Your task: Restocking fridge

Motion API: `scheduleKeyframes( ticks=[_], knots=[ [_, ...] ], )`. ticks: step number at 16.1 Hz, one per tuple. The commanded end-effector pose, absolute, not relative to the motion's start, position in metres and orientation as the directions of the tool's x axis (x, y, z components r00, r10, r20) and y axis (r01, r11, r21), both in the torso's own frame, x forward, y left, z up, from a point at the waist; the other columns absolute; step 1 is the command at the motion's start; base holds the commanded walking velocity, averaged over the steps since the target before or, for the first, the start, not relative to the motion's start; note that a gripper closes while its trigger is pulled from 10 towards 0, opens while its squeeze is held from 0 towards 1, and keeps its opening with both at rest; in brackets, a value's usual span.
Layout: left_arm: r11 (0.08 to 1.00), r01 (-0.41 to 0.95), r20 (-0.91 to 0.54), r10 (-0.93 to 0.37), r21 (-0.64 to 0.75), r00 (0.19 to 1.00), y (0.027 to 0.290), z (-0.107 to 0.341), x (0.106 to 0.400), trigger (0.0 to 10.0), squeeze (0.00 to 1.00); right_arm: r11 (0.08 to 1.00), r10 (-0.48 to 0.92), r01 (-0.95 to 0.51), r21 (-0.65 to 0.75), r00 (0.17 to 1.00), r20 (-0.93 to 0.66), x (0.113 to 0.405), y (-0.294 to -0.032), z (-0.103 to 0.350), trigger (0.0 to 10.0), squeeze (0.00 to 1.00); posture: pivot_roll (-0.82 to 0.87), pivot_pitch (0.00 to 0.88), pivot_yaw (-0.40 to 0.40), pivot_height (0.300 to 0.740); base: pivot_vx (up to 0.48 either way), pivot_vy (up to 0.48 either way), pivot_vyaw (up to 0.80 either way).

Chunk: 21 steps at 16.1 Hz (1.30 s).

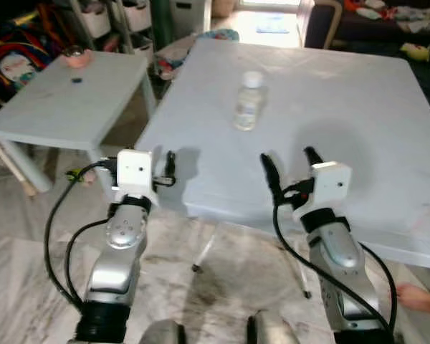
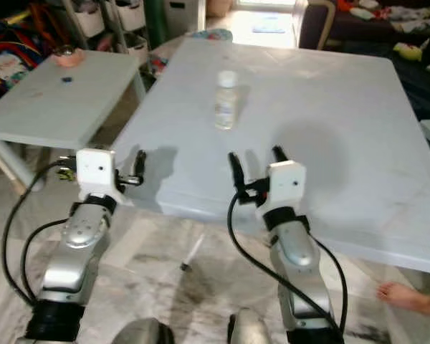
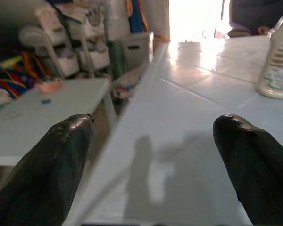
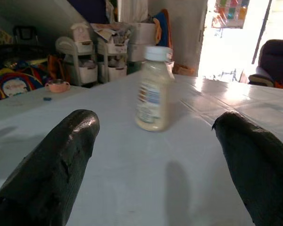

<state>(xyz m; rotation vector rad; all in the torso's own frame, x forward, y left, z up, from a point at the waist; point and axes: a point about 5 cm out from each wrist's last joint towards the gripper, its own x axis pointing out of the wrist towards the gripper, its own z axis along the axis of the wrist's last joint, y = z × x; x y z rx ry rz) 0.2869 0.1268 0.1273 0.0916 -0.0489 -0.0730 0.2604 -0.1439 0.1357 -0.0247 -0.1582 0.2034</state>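
pale, white-capped bottle (image 1: 249, 102) upright on the white table (image 1: 358, 136)

Head eyes looking down, wrist views low along table (image 1: 358, 129), sharing bottle (image 4: 153, 89)

1. A large white table (image 1: 358, 129) filled the middle of the head view and reached toward three o'clock.
2. A smaller pale table (image 1: 72, 100) stood at ten o'clock, just beside the large one.
3. On it sat a pink bowl (image 1: 77, 56) and, near that, a small dark blue object (image 1: 77, 79).
4. White storage racks (image 4: 87, 59) with bins stood at eleven o'clock.
5. A colourful bag (image 1: 14, 61) lay at nine o'clock.
6. A person's bare foot (image 2: 408, 295) rested on the floor at four o'clock.
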Motion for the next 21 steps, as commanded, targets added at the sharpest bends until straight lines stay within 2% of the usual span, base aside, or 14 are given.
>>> scheduleKeyframes(
  ticks=[1, 6, 10, 14, 17, 21],
  knots=[
    [0.989, 0.113, 0.066, -0.12, 0.098, 0.991, 0.116, 0.131, 0.286, 10.0, 0.0, 0.983, 0.181, -0.174, -0.059, 0.971, 0.154, 0.262, -0.15, 0.137, 10.0, 0.0, -0.04, 0.084, 0.029, 0.74, 0.48, 0.0, 0.0],
    [0.987, 0.129, 0.058, -0.135, 0.097, 0.989, 0.114, 0.128, 0.282, 10.0, 0.0, 0.985, 0.167, -0.161, -0.054, 0.974, 0.152, 0.265, -0.15, 0.137, 10.0, 0.0, -0.04, 0.089, 0.026, 0.74, 0.469, 0.0, 0.0],
    [0.986, 0.138, 0.061, -0.144, 0.095, 0.988, 0.112, 0.128, 0.282, 10.0, 0.0, 0.987, 0.155, -0.147, -0.061, 0.976, 0.154, 0.266, -0.15, 0.137, 10.0, 0.0, -0.04, 0.089, 0.028, 0.74, 0.463, 0.0, -0.76],
    [0.989, 0.122, 0.057, -0.127, 0.086, 0.99, 0.114, 0.128, 0.283, 10.0, 0.0, 0.985, 0.163, -0.154, -0.073, 0.974, 0.154, 0.266, -0.148, 0.136, 10.0, 0.0, -0.03, 0.096, 0.026, 0.74, 0.451, 0.0, 0.0],
    [0.99, 0.107, 0.068, -0.113, 0.092, 0.991, 0.119, 0.131, 0.284, 10.0, 0.0, 0.982, 0.182, -0.169, -0.088, 0.97, 0.161, 0.268, -0.145, 0.138, 10.0, 0.0, -0.03, 0.117, 0.032, 0.74, 0.101, 0.0, 0.0],
    [0.993, 0.027, 0.068, -0.035, 0.113, 0.997, 0.138, 0.131, 0.276, 10.0, 0.0, 0.964, 0.261, -0.248, -0.091, 0.95, 0.171, 0.27, -0.132, 0.141, 10.0, 0.0, -0.02, 0.146, 0.02, 0.74, 0.0, 0.0, 0.0]
  ],
)
